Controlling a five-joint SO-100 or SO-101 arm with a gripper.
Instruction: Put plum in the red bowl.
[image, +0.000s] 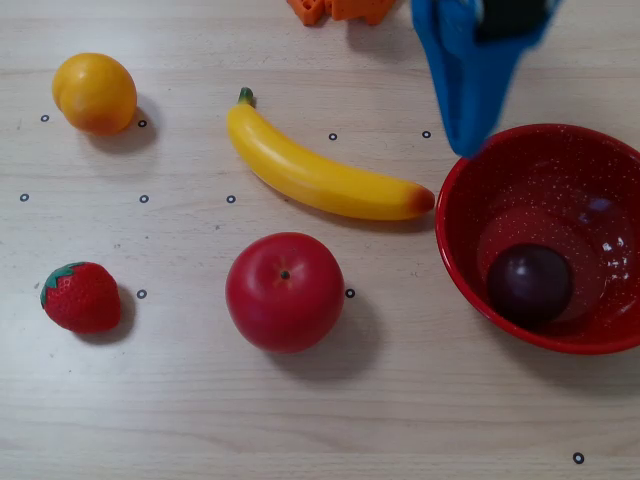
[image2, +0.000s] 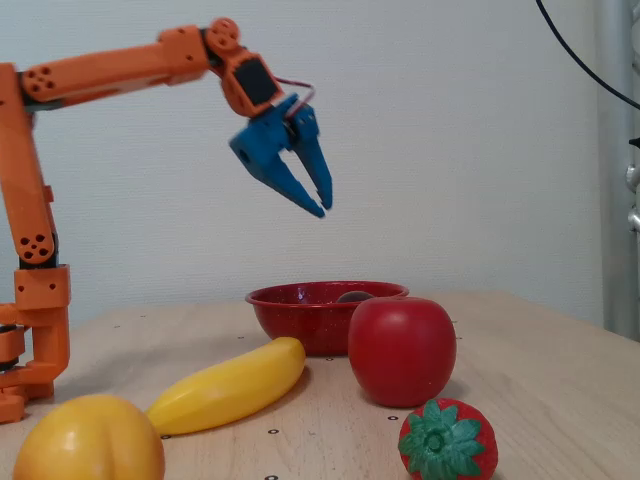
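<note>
The dark purple plum (image: 530, 283) lies inside the red speckled bowl (image: 470, 270) at the right of the overhead view. In the fixed view only its top (image2: 352, 296) shows over the bowl's rim (image2: 300, 300). My blue gripper (image2: 322, 208) hangs well above the bowl, pointing down. Its fingertips meet and hold nothing. In the overhead view the gripper (image: 465, 148) is over the bowl's far left rim.
A yellow banana (image: 320, 175) lies left of the bowl. A red apple (image: 285, 291) sits in the middle front. An orange (image: 95, 93) is at the far left and a strawberry (image: 82, 297) at the near left. The orange arm base (image2: 30, 300) stands at the left.
</note>
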